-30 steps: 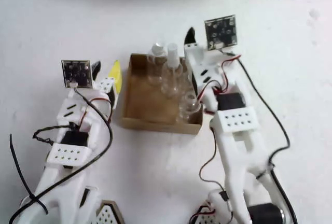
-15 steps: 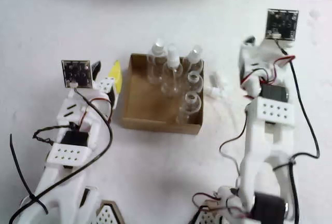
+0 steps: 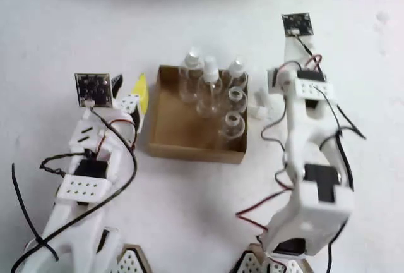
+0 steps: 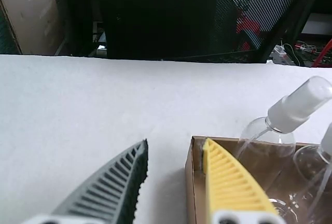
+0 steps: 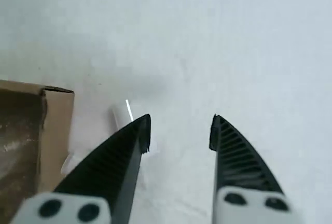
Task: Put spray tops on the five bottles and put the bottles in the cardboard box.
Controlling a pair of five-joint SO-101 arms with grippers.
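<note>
The cardboard box [image 3: 170, 127] sits mid-table between the arms. At its far right stand three clear bottles with white spray tops [image 3: 210, 83], and two open-necked bottles [image 3: 231, 124] stand nearer along the right wall. Loose spray tops [image 3: 259, 105] lie on the table just right of the box. My right gripper [image 5: 180, 125] hangs open above the table there, with one white top [image 5: 123, 114] beside its black finger and the box corner [image 5: 31, 130] to the side. My left gripper [image 4: 174, 182] is open at the box's left wall, its yellow finger [image 3: 140, 91] over the rim. A capped bottle [image 4: 290, 115] stands beyond it.
The right arm [image 3: 303, 134] stretches along the box's right side, with loose red and black wires beside it. White table surface [image 3: 95, 33] lies open behind and left of the box. The table's far edge meets dark furniture.
The right arm pulled away from the box, swung out to the right, then came back in over the loose spray tops. The left arm has kept still.
</note>
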